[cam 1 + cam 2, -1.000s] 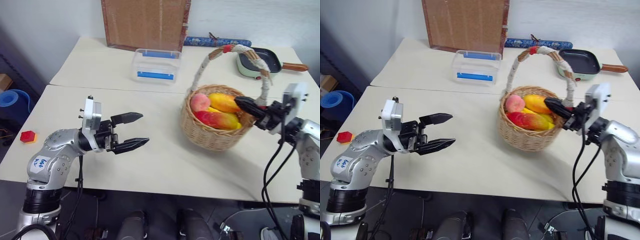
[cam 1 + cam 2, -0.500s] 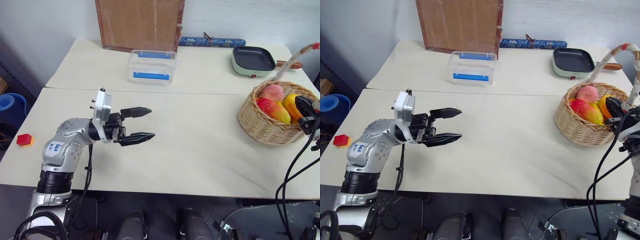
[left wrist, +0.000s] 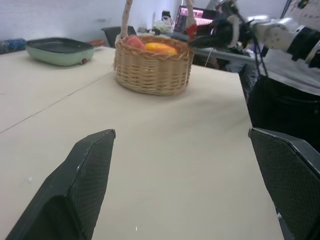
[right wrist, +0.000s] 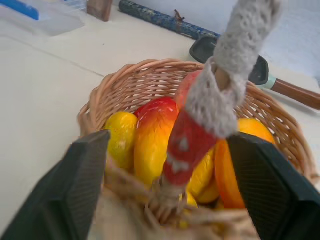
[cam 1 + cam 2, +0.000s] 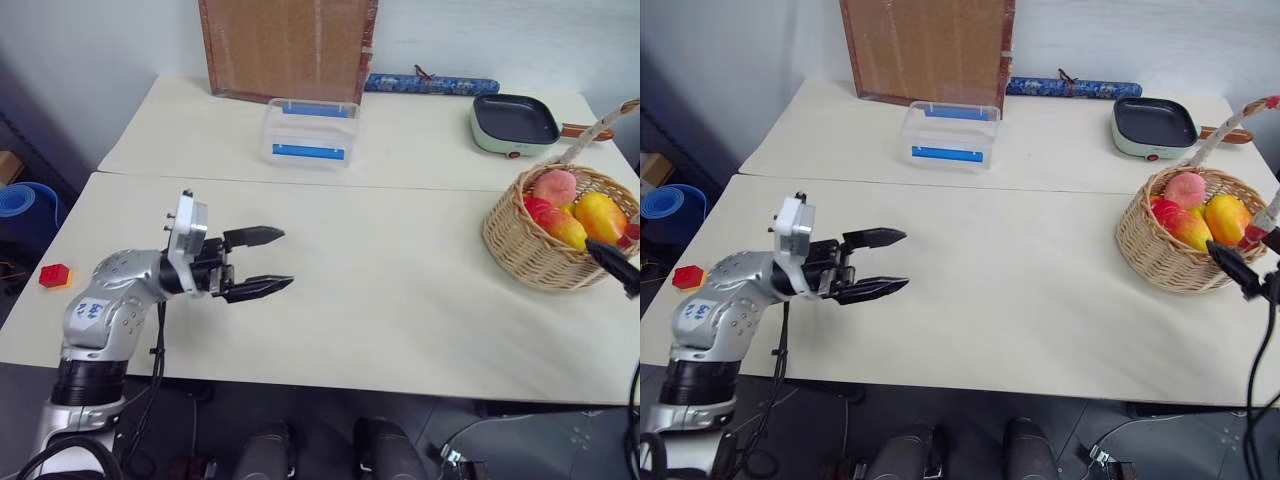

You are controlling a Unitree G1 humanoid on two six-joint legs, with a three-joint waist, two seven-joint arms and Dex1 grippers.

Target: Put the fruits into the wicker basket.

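Observation:
The wicker basket (image 5: 530,250) stands on the table's right side, its handle (image 4: 220,85) wrapped in white cord with a red band. The fruits lie inside: a pink peach (image 5: 555,185), a red-to-yellow mango (image 5: 560,224), an orange-yellow one (image 5: 603,214) and a yellow one (image 4: 120,137). My right gripper (image 4: 167,140) is at the basket's near right rim, open, its fingers (image 4: 85,185) standing either side of the handle's foot without touching it. My left gripper (image 5: 268,263) hovers open and empty over the table's left part, pointing toward the basket (image 3: 152,70).
A clear plastic box with blue stripes (image 5: 312,130) sits at the back middle, a green pan (image 5: 513,122) at the back right, a brown board (image 5: 290,45) against the wall. A small red block (image 5: 54,274) lies at the table's left edge.
The right gripper dragged the basket by its handle from the table's middle to the right side, then opened. The left gripper has hardly moved.

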